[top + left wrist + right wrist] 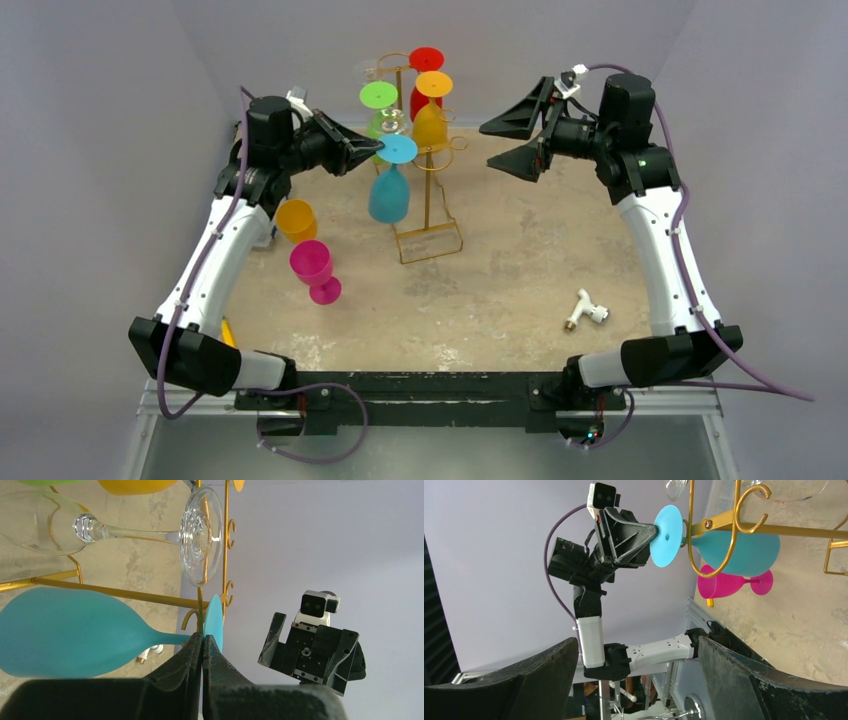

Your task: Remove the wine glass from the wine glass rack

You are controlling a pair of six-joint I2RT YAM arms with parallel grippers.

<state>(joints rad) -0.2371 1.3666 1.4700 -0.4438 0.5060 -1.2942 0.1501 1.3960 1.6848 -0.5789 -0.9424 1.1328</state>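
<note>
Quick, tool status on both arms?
Left tool: closed on the foot of the blue wine glass.
Right tool: open, holding nothing.

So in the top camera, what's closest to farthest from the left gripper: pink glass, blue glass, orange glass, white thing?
1. The blue glass, hanging on the rack, foot pinched by the left gripper.
2. The orange glass, standing at the left.
3. The pink glass, nearer the arm bases.
4. The white fitting, far right.
</note>
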